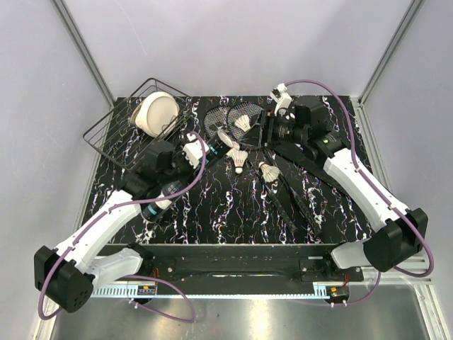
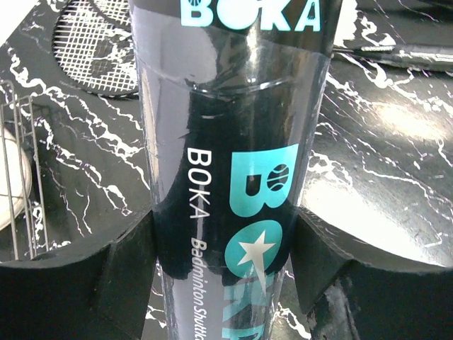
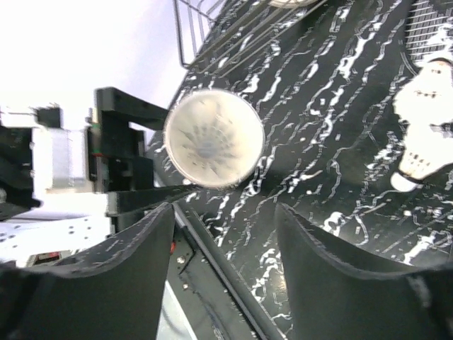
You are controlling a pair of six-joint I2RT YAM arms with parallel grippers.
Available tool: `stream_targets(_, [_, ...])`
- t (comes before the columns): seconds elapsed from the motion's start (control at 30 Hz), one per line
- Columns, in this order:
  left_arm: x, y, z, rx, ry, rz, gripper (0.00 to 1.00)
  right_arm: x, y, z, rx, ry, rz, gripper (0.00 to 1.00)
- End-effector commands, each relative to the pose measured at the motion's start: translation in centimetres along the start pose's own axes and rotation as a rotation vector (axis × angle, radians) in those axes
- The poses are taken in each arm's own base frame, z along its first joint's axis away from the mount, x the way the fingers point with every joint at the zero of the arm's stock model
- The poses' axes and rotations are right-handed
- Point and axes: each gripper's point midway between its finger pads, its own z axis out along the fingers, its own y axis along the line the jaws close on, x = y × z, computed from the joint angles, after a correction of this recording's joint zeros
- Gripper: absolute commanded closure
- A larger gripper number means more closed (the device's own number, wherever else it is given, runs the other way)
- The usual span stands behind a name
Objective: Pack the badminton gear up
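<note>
Progress looks slight. The shuttle tube (image 2: 233,177) is held above the bench (image 1: 226,216), and from the right wrist view its mouth is covered by a translucent white lid. Four loose shuttlecocks (image 1: 244,122) lie out: that one on a strung head, two together near the middle of the bench and a fourth (image 1: 269,171) beside the shafts. Both rackets (image 1: 214,119) lie side by side on the bench, outside the racket bag (image 1: 304,166), which lies flat under the right forearm. By my reading, the loose shuttlecocks, closing the tube again and bagging the rackets are all left to do.

The left arm reaches forward and inward. The left pincer (image 2: 226,248) is clamped round the tube's printed body, a finger on each side, with the tube's mouth turned toward the other arm. The right arm bends in from the far right. The right pincer (image 3: 223,234) faces that mouth with its fingers parted and nothing between them, above the bench near the racket heads.
</note>
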Motion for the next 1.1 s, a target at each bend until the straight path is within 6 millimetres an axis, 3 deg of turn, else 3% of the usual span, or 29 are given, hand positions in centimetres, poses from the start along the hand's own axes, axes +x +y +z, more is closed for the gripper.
stream_targets(0.0, [-3.6,-1.4,-0.6,0.059,-0.173,0.148,0.74,-1.2,4.0,-0.2,-0.173,0.01,-0.037,0.44])
stream_targets(0.2, [-3.0,-2.1,-0.3,0.068,-0.17,0.168,0.78,0.0,5.8,0.4,-0.229,0.04,-0.059,0.47])
stream_targets(0.3, [-3.0,-2.3,-0.2,0.075,-0.169,0.167,0.79,0.5,6.5,0.9,-0.242,0.054,-0.064,0.54])
stream_targets(0.63, [-3.1,-2.4,-0.1,0.07,-0.172,0.161,0.82,2.6,6.8,2.1,-0.247,0.091,-0.051,0.68])
stream_targets(0.87, [-3.2,-2.4,-0.4,0.06,-0.187,0.163,0.86,3.1,5.7,3.2,-0.183,0.092,-0.065,0.69])
stream_targets(1.07, [-3.6,-2.1,-0.7,0.032,-0.211,0.143,0.92,3.0,5.6,3.4,-0.184,0.072,-0.051,0.78])
